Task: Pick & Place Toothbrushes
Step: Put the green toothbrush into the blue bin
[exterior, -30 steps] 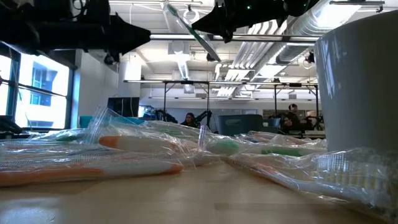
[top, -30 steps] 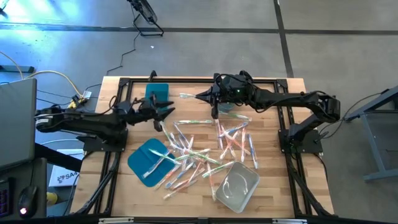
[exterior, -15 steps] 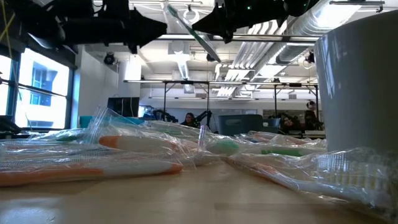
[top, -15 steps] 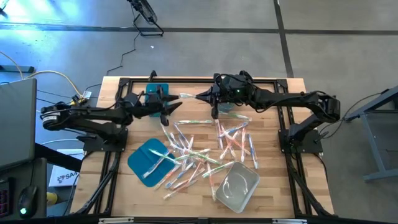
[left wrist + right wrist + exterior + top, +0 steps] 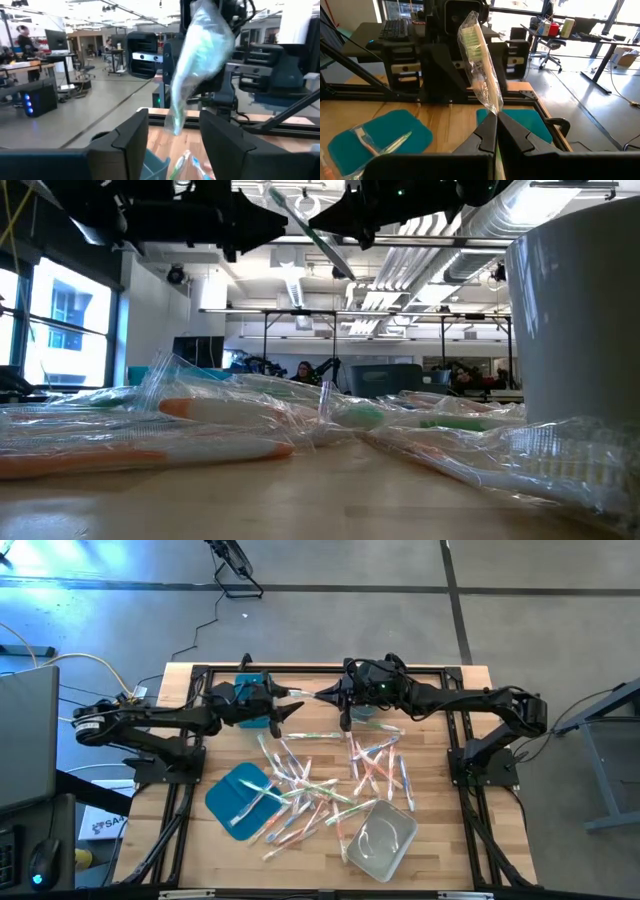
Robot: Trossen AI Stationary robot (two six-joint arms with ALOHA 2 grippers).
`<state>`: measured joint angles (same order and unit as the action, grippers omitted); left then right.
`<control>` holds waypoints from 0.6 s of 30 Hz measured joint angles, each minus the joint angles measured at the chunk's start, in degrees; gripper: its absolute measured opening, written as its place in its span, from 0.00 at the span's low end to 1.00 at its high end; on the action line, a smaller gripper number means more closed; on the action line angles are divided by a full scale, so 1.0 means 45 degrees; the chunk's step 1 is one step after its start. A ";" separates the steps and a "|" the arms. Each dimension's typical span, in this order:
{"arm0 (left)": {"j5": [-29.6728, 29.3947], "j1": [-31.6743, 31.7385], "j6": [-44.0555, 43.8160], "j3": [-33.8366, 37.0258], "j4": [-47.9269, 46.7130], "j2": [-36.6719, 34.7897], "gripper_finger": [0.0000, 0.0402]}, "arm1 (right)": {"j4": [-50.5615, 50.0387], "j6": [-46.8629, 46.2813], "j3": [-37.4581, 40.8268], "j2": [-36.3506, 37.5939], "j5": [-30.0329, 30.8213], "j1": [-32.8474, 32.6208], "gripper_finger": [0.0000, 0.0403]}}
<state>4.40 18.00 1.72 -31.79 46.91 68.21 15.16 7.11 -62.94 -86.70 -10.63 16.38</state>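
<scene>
Two grippers: meet in the air over the far middle of the table, tip to tip.
Right gripper [image 5: 492, 127]: fingers pressed together on one wrapped toothbrush [image 5: 479, 62], pinching its lower end; brush sticks up past the fingertips, out toward the left arm.
Left gripper [image 5: 172, 135]: fingers spread wide, facing the wrapped brush; bag hangs between the two fingers, no contact visible.
Step in hand: looks like a handover, right to left.
How to do well: left should slide further so the brush body, not just loose wrap, sits between the fingers, then close; right lets go only after left has it.
Risk: wrap is thin and slippery; a pinch on plastic alone could slip.
Pile of toothbrushes [image 5: 320, 775]: scattered mid-table, between teal lid [image 5: 238, 795] and clear bin [image 5: 382, 837].
Teal bin [image 5: 252, 700]: far side, under the left arm, likely drop spot.
Progress: early, most brushes unsorted.
</scene>
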 joint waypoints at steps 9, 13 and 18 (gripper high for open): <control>0.0583 0.0000 0.0291 -0.0632 0.0016 0.0440 0.51 | -0.0364 0.0000 0.0000 0.0000 0.0034 0.0000 0.01; 0.0578 0.0000 0.0324 -0.0637 0.0035 0.0440 0.52 | -0.0366 0.0000 0.0000 0.0000 0.0032 0.0000 0.01; 0.0578 0.0000 0.0325 -0.0637 0.0225 0.0440 0.52 | -0.0365 0.0000 0.0000 0.0000 0.0034 0.0000 0.01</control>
<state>7.01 18.00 3.18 -34.65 47.92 70.19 13.52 7.11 -62.94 -86.70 -10.48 16.38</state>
